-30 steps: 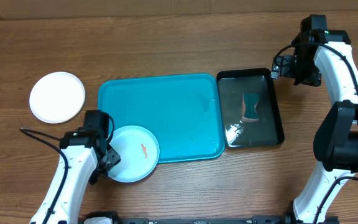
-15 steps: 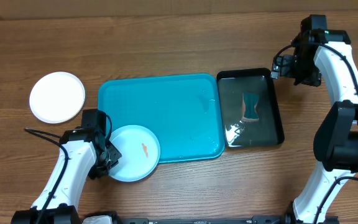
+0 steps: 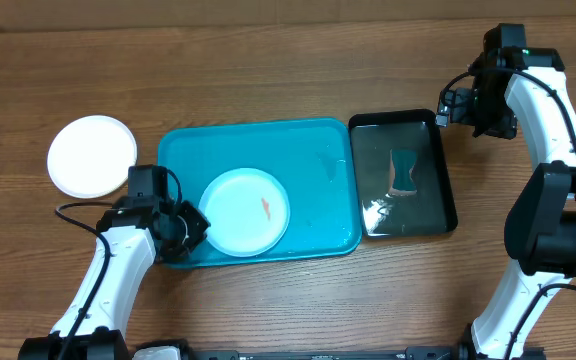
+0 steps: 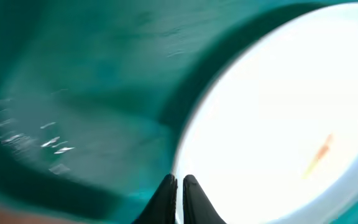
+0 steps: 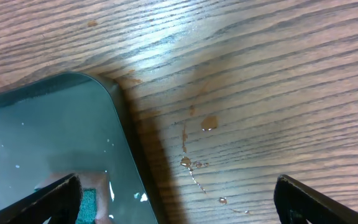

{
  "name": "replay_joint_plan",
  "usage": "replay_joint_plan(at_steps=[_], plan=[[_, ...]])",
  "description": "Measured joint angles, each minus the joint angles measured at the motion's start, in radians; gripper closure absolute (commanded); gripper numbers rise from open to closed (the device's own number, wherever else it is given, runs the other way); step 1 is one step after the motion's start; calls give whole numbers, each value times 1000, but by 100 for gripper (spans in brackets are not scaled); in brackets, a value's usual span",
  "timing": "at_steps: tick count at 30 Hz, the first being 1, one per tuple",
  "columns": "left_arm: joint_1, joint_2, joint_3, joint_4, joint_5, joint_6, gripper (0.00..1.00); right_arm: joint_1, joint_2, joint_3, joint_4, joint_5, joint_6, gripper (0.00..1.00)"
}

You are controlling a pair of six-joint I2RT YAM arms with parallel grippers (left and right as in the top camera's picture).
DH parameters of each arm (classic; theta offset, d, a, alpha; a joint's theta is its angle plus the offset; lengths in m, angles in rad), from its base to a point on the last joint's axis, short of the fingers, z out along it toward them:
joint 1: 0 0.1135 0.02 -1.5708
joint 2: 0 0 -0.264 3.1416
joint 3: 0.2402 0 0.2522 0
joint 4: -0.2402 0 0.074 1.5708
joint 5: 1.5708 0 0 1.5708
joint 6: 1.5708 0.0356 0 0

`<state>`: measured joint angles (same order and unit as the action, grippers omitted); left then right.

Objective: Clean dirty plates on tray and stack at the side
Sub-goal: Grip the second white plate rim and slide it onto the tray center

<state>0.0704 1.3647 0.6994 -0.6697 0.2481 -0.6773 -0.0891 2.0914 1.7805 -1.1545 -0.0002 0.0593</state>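
**Left wrist view (blurred).** The light blue plate (image 4: 278,124) is cut off at the right and lower edges. Its rim is pinched in the narrowly closed left claw (image 4: 179,196).

**Right wrist view.** Only a corner of the black tray (image 5: 42,137) is shown. The right claw (image 5: 178,186) is spread wide above the bench (image 5: 260,74), and nothing is held.

**Overhead view.** The dark item (image 3: 404,172) in the black tray is a sponge.

- Two plates are counted: the light blue plate lies on the turquoise tray (image 3: 268,150) at lower centre, and a white plate (image 3: 92,155) lies on the bench at upper left.
- One orange smear (image 3: 265,206) is counted.
- Two trays are counted.
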Motion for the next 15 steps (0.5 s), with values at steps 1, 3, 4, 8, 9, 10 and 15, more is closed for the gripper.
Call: replay_joint_plan(at_steps=[1, 3, 4, 8, 9, 10, 15], plan=[[-5, 0, 0, 25, 14, 0, 91, 0, 0, 0, 0, 0, 0, 0], [-19, 0, 0, 65, 37, 0, 89, 0, 0, 0, -1, 0, -1, 0], [-31, 0, 0, 77, 45, 0, 87, 0, 0, 0, 0, 0, 0, 0], [-89, 0, 0, 84, 68, 26, 60, 0, 0, 0, 0, 0, 0, 0], [-98, 0, 6, 61, 71, 43, 55, 0, 0, 0, 0, 0, 0, 0], [-105, 2, 19, 16, 73, 60, 50, 0, 0, 0, -1, 0, 0, 0], [-113, 12, 212, -254, -12, 131, 58, 0, 0, 0, 0, 0, 0, 0]])
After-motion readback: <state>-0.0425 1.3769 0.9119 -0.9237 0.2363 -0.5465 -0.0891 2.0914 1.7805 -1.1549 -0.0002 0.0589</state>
